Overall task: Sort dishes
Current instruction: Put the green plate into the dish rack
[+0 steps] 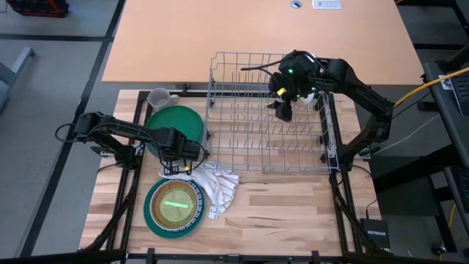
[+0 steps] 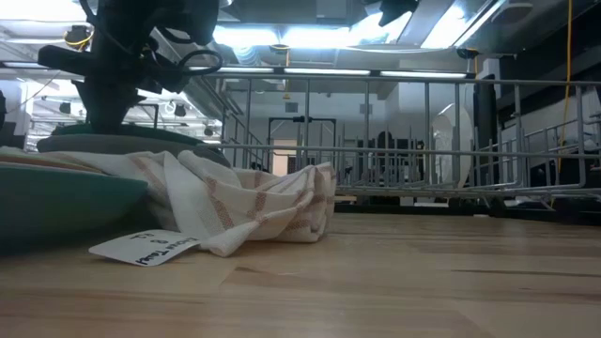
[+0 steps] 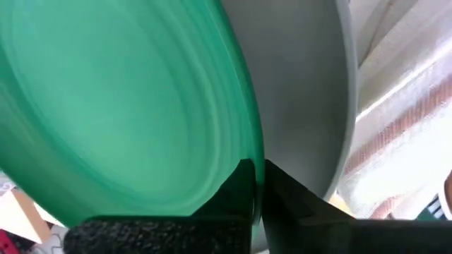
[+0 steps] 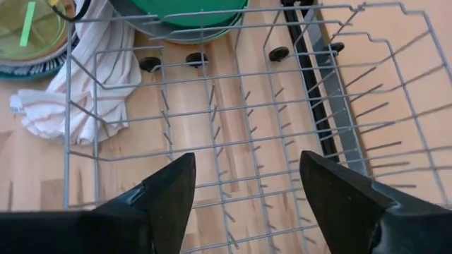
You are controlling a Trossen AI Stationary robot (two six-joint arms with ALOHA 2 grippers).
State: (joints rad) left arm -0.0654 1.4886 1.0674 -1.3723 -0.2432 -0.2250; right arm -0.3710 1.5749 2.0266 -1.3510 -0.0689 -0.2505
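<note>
Dishes sit on the left half of the wooden surface. Farthest left and far back, a grey mug stands just beyond the rim of a large green plate. In the left wrist view that green plate lies on top of a grey plate, whose edge shows beside it. The left end effector is at the near edge of the green plate, its fingers pressed together on the plate's rim. Near of it, at the front left of the surface, lies a teal plate with a brown bowl inside it, and the bowl's inside looks yellow-green.

Just right of these plates, a white cloth with dark stripes lies crumpled on the surface, touching the teal plate's right rim, with a small paper tag at its near side in the low view.

Right of the cloth and farther back stands the grey wire rack, which fills the middle of the surface and holds a white dish in its right part. The right end effector hangs over the far part of the rack, its fingers spread apart and holding nothing.
</note>
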